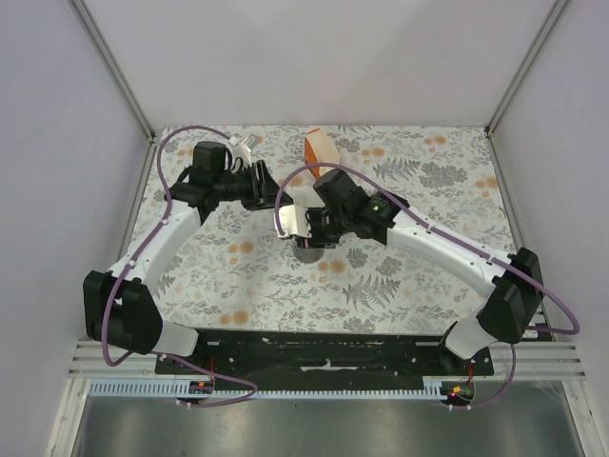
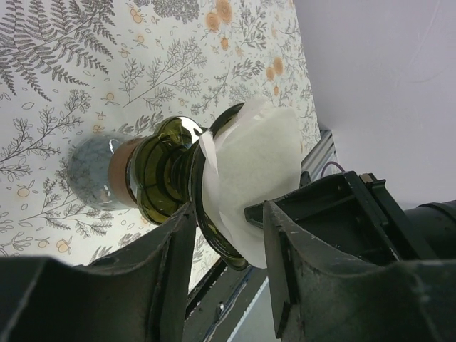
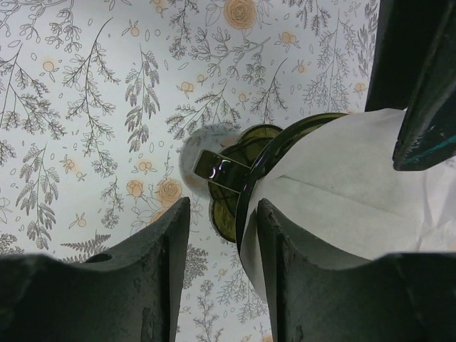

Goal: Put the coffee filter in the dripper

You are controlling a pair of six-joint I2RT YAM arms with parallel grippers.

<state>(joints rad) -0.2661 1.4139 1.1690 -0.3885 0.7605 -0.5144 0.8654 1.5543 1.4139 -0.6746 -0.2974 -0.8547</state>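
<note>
The dark green dripper stands on its grey cup base mid-table; in the top view only a bit of it shows under the grippers. The white coffee filter sits in the dripper's mouth and sticks out above the rim; it also shows in the right wrist view and the top view. My left gripper is open, its fingers either side of the rim. My right gripper is open over the rim, one finger against the filter's edge.
An orange-and-cream wedge-shaped pack stands at the back of the table behind the grippers. The two grippers are close together over the dripper. Grey walls enclose the patterned table on three sides.
</note>
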